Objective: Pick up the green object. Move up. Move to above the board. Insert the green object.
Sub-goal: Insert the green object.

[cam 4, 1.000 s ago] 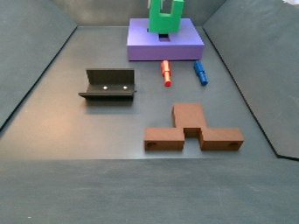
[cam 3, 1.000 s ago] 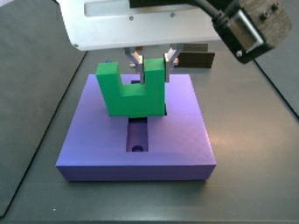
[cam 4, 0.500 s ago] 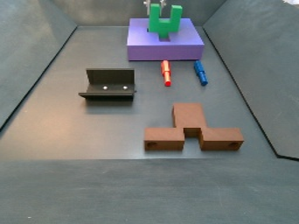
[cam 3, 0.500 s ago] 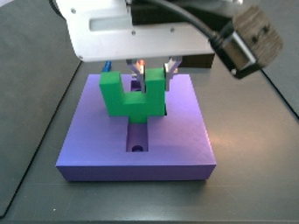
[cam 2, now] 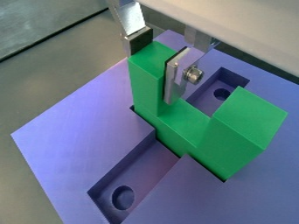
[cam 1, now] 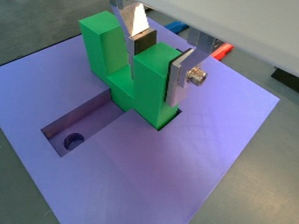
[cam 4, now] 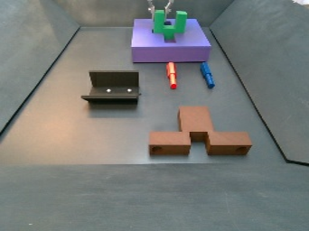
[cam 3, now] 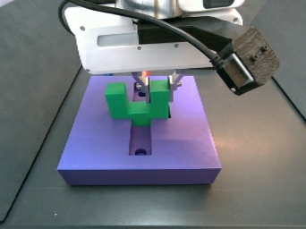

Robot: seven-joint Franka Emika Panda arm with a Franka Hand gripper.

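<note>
The bright green U-shaped object (cam 1: 140,87) stands upright with its base down in the cross-shaped recess of the purple-blue board (cam 1: 198,166). It shows in both side views (cam 3: 131,106) (cam 4: 171,24) and in the other wrist view (cam 2: 198,122). My gripper (cam 1: 162,63) straddles one prong, with a silver finger (cam 1: 181,80) flat against its side and the dark pad of the other on the opposite face; it looks shut on the prong. The gripper also shows from the sides (cam 3: 156,89) (cam 4: 168,13). An open stretch of the recess with a round hole (cam 2: 118,196) lies beside the piece.
The board (cam 4: 157,50) sits at the far end of the dark floor. In front of it lie a red peg (cam 4: 172,75) and a blue peg (cam 4: 207,74). The fixture (cam 4: 111,87) stands mid-left, and brown blocks (cam 4: 200,133) lie nearer the front right.
My gripper has come down with the green object, from just above the board to its base sitting in the recess. Nothing else has moved.
</note>
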